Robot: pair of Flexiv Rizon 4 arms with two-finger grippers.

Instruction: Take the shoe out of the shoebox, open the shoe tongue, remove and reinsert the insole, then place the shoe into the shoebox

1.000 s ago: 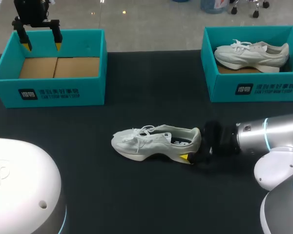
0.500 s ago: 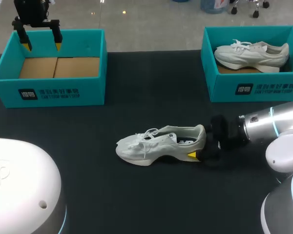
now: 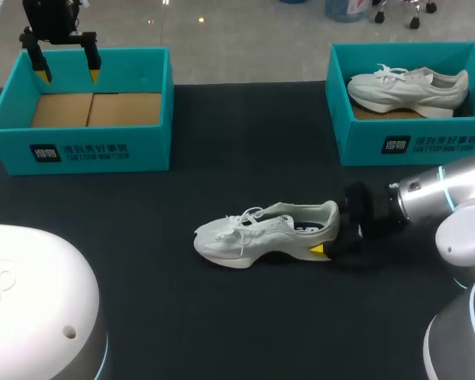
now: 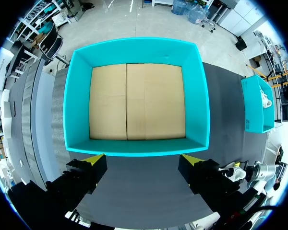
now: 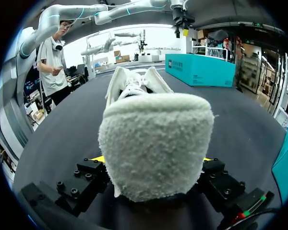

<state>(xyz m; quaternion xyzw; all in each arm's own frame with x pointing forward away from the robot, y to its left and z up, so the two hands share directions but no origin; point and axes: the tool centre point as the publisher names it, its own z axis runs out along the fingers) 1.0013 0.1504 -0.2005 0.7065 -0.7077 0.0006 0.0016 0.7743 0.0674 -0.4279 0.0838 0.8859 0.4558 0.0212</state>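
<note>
White sneaker [image 3: 265,232] | heel pinched by right gripper [image 5: 153,160] | likely light, soft upper; padded heel looked the firmest hold | left gripper [image 3: 68,75] spread above empty shoebox [image 3: 87,154]

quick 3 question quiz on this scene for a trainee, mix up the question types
1. True or false: the left tool is shut on the shoe.
2. Which part of the shoe does the right tool grip? A toe, B heel, C laces.
3. How many shoes lie in the left box?

Key: 1 false, it is open and hangs over the left box; 2 B; 3 zero.
</note>
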